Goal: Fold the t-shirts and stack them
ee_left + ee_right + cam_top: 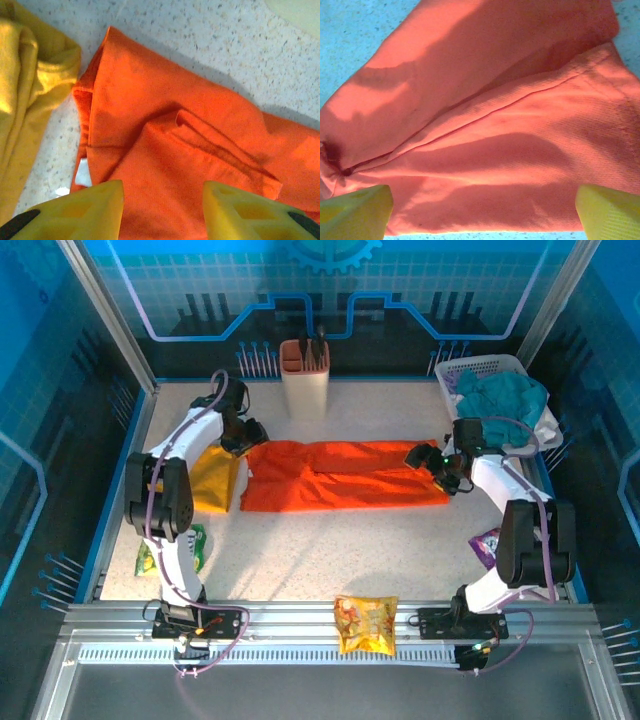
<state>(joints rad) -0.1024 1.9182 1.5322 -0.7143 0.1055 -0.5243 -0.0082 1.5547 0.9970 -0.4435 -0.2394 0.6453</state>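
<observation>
Nearest us, a snack packet [365,625] lies on the front rail. On the table [350,550] we see the orange t-shirt [345,475] spread across the middle, with the yellow t-shirt [212,480] beside its left end. The white basket [478,368] holds a teal cloth [505,395], and the beige holder [304,390] holds dark utensils [312,348]. The left tool [162,210] and right tool [482,210] stand open over the orange t-shirt's ends, gripping nothing.

orange t-shirt [340,475] lies folded in a long flat band, mustard t-shirt [212,483] bunched beside its left end.
</observation>
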